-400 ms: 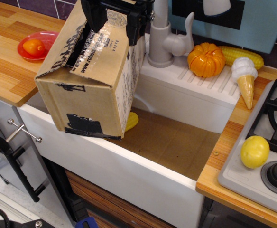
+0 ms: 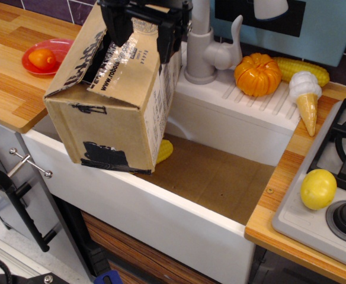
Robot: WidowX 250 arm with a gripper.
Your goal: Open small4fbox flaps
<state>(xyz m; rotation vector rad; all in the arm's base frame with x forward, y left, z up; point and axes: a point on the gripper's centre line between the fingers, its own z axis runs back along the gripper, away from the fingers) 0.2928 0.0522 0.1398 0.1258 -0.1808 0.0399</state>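
Observation:
The small4fbox (image 2: 117,127) is a brown cardboard box standing tilted in the left end of the sink (image 2: 179,216), with black tape patches on its front. Its flaps (image 2: 128,74) lie on top, with a clear shiny tape strip over printed text. A left flap (image 2: 81,50) with torn black tape stands raised a little. My black gripper (image 2: 142,29) hangs over the far end of the box top. Its fingers (image 2: 115,26) stand wide apart on either side of the taped flap, so it looks open. The fingertips' contact with the cardboard is hard to make out.
A red plate (image 2: 45,56) with an orange fruit sits on the left counter. A grey faucet (image 2: 199,41), a pumpkin (image 2: 257,74), corn (image 2: 303,70) and an ice cream cone (image 2: 306,97) lie behind the sink. A lemon (image 2: 318,188) sits on the stove (image 2: 315,225). A yellow object (image 2: 164,151) peeks from under the box.
The gripper has shifted slightly down in the picture over the box top. The box and flaps stand as before.

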